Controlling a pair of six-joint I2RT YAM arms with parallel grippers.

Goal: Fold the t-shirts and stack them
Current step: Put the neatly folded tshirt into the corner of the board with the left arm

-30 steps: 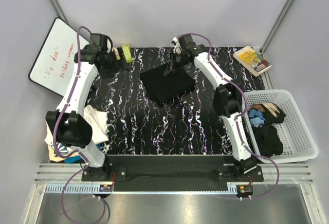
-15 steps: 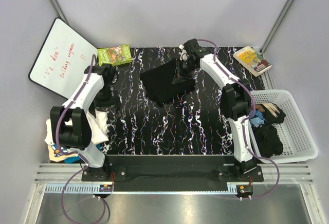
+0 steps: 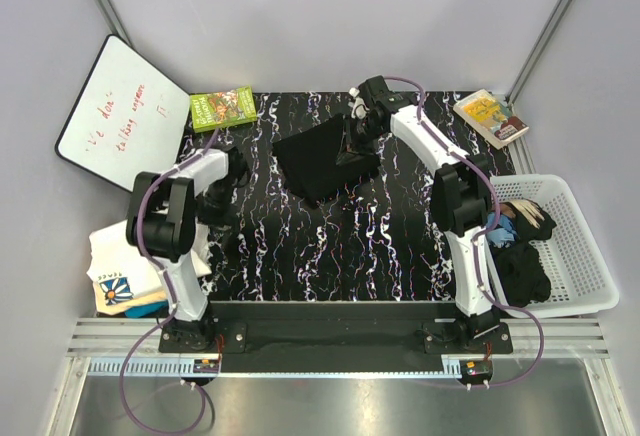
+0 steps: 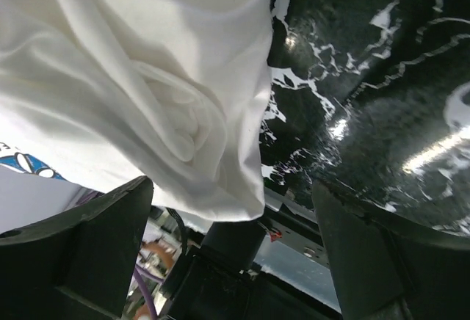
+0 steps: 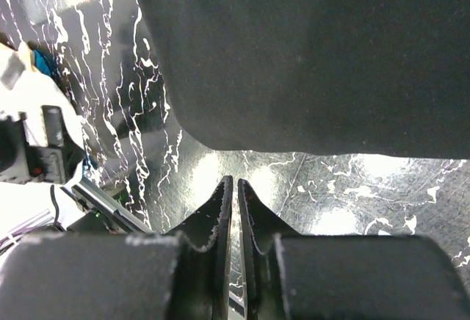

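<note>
The right end effector (image 5: 235, 182) has its fingers parted by only a thin slit, with nothing between them. Its tips point at bare marbled table (image 3: 300, 246) just short of the curved edge of the black t-shirt (image 5: 308, 56) and are not touching the cloth. From above, that shirt lies as a folded dark patch at the far middle of the table, and the right arm reaches along its right side.

The left end effector (image 4: 231, 188) is spread wide, one finger at each lower corner of its wrist view, and it holds nothing. A rumpled white t-shirt (image 4: 132, 78) fills the upper left of that view. Its folded edge lies along the black table, and a scrap of blue print shows at the far left. In the top view the white shirt lies at the table's near-left corner, beside the bent left arm.

A white slatted basket (image 3: 580, 246) to the right of the table holds black and blue clothes (image 3: 520, 266). A whiteboard (image 3: 115, 111) leans at the far left, with a green book (image 3: 223, 108) next to it on the table's far edge. Another book (image 3: 490, 116) lies at the far right.
</note>
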